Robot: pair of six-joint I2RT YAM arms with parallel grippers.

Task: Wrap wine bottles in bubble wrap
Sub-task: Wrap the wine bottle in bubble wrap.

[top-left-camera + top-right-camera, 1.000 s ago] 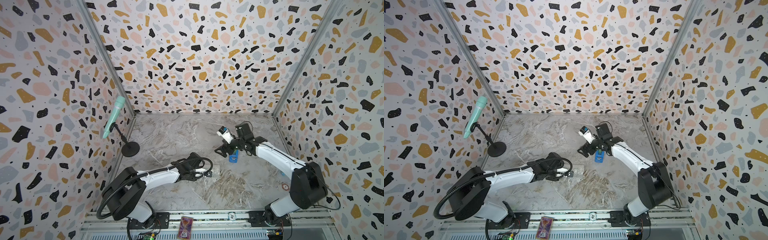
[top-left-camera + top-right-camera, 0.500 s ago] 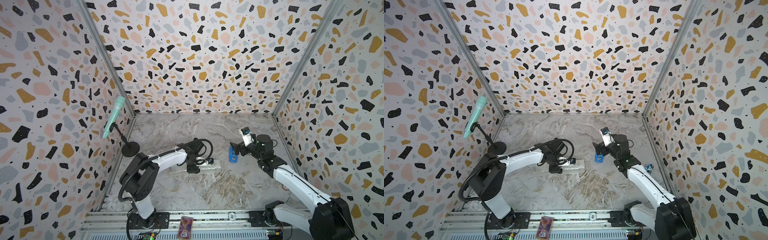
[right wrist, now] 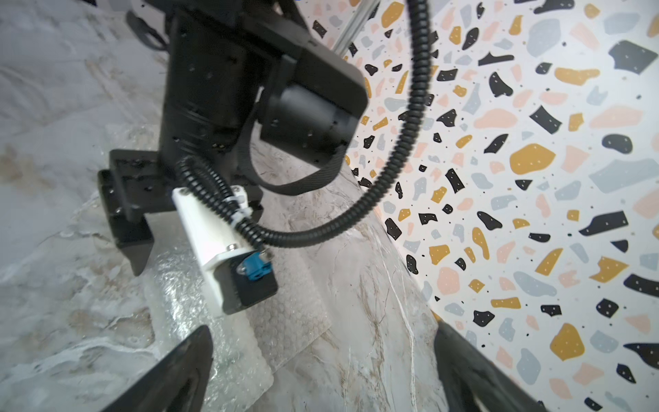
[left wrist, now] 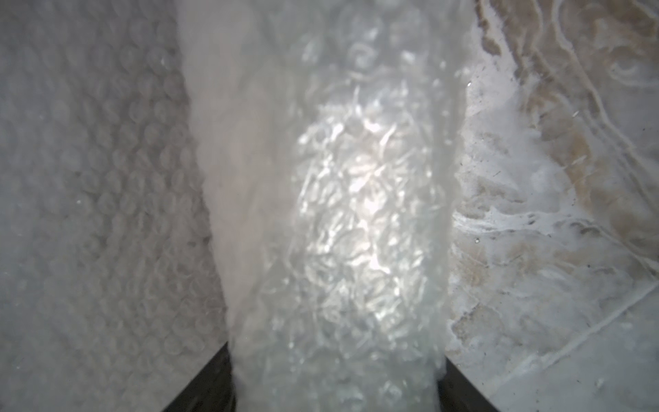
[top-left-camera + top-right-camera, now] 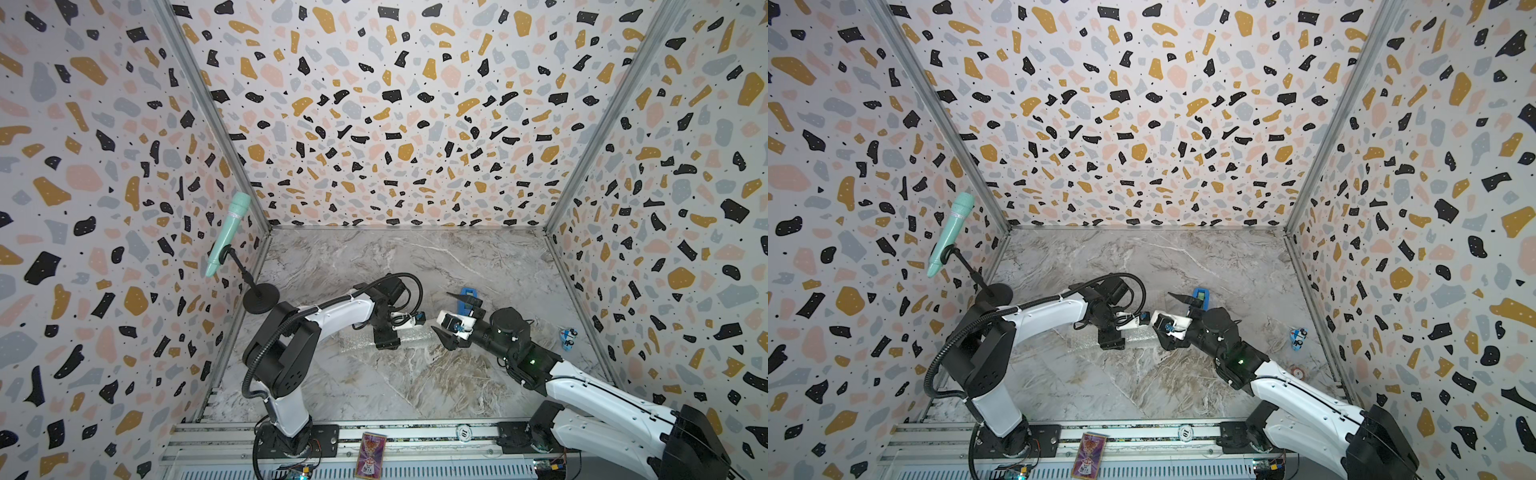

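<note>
Clear, glistening bubble wrap, rolled into a tube with a flat flap beside it, lies near the middle of the grey marble-patterned table. The tube's long axis runs parallel to the table's front edge, one end toward each side edge. The slim clear wine bottle cannot be made out through the layers, so which way its cap points cannot be told.

Left arm: it rises from the front rail with the elbow bent. The white forearm reaches toward the table's middle and the wrist is turned down. The left gripper stands over the tube with one black finger on each side of it. The fingers flank the wrap closely, but whether they squeeze it cannot be told.

Right arm: it stretches low from the front right corner diagonally toward the middle. The right gripper faces the left gripper, its jaws spread wide with nothing between them. One finger lies toward the rear edge, the other just beside the tube's right end.

A blue tape dispenser stands just behind the right gripper. A mint-green microphone on a black stand sits at the left edge.
</note>
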